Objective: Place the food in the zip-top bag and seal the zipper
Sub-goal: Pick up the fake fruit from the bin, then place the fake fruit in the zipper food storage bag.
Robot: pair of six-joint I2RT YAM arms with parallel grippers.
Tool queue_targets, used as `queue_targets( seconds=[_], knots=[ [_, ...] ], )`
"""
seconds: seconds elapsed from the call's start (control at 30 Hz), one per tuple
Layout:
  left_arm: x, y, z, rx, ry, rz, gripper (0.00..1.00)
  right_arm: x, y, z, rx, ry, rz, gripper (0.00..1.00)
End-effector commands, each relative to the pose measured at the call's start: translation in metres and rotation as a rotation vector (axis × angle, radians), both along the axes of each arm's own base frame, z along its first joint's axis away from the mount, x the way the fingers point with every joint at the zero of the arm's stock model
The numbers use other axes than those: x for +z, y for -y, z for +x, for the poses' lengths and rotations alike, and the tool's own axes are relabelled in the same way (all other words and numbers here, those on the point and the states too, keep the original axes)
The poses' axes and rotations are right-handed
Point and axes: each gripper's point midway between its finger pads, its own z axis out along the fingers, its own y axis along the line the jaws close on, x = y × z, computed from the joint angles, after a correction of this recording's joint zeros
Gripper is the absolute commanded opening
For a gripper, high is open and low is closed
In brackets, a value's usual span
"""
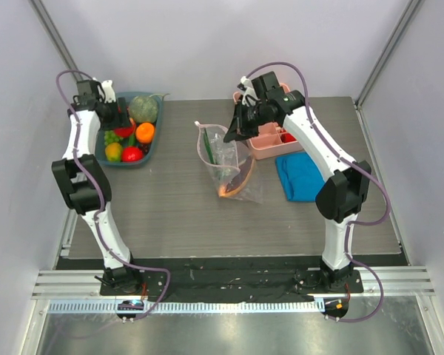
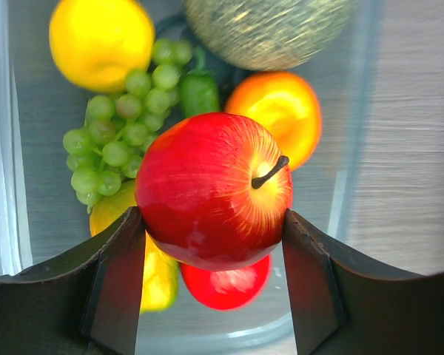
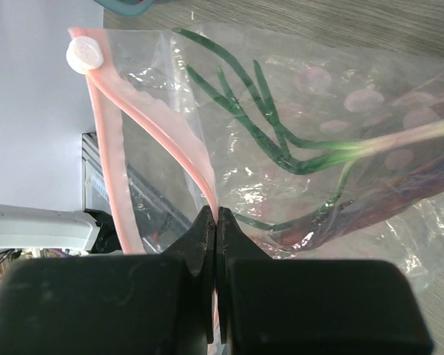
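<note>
My left gripper is shut on a red apple and holds it above the teal bowl of toy food: green grapes, an orange, a yellow fruit, a red tomato and a green melon. In the top view this gripper is over the bowl at the far left. My right gripper is shut on the pink zipper of the zip-top bag and holds the mouth up. The white slider sits at the strip's end. The bag holds a green leafy stalk and an orange-brown piece.
A pink divided tray stands right behind my right gripper. A blue folded cloth lies to the right of the bag. The grey mat covers the table between bowl and bag.
</note>
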Motion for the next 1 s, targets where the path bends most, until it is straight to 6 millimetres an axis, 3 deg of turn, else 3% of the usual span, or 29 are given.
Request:
queue_targets(
  seconds=[0.0,0.1,0.13,0.2,0.23,0.3,0.33,0.37,0.43,0.47,0.53,0.57,0.7,0.83,0.97],
  knots=[
    [0.099,0.026,-0.003,-0.069,0.214,-0.069,0.42,0.042,-0.011,0.003,0.022,0.121,0.068,0.01],
    [0.143,0.064,-0.016,-0.159,0.289,-0.211,0.42,0.042,-0.013,0.002,0.025,0.122,0.067,0.01],
    [0.173,0.086,-0.026,-0.2,0.338,-0.257,0.42,0.041,-0.014,0.001,0.028,0.119,0.065,0.01],
    [0.205,0.123,-0.041,-0.301,0.394,-0.331,0.42,0.041,-0.016,-0.001,0.035,0.122,0.064,0.01],
    [0.227,0.153,-0.058,-0.371,0.426,-0.361,0.42,0.041,-0.018,-0.002,0.038,0.123,0.066,0.01],
    [0.249,0.186,-0.079,-0.447,0.448,-0.433,0.42,0.046,-0.02,-0.002,0.04,0.133,0.074,0.01],
    [0.247,0.198,-0.087,-0.469,0.438,-0.457,0.42,0.049,-0.021,-0.002,0.041,0.14,0.079,0.01],
    [0.264,0.231,-0.112,-0.543,0.452,-0.495,0.42,0.054,-0.021,-0.001,0.04,0.149,0.085,0.01],
    [0.264,0.257,-0.132,-0.612,0.447,-0.531,0.42,0.059,-0.022,-0.001,0.037,0.156,0.094,0.01],
    [0.275,0.276,-0.153,-0.67,0.463,-0.545,0.43,0.063,-0.022,-0.001,0.037,0.163,0.099,0.01],
    [0.266,0.292,-0.168,-0.708,0.439,-0.549,0.43,0.069,-0.022,-0.001,0.026,0.166,0.112,0.01],
    [0.266,0.309,-0.185,-0.757,0.429,-0.56,0.44,0.074,-0.023,-0.002,0.028,0.169,0.124,0.01],
    [0.23,0.325,-0.198,-0.774,0.338,-0.528,0.43,0.09,-0.024,-0.008,0.028,0.18,0.159,0.01],
    [0.186,0.317,-0.19,-0.721,0.241,-0.456,0.43,0.105,-0.021,-0.014,0.034,0.203,0.179,0.01],
    [0.159,0.31,-0.183,-0.686,0.168,-0.385,0.42,0.12,-0.02,-0.02,0.038,0.225,0.205,0.01]
  ],
)
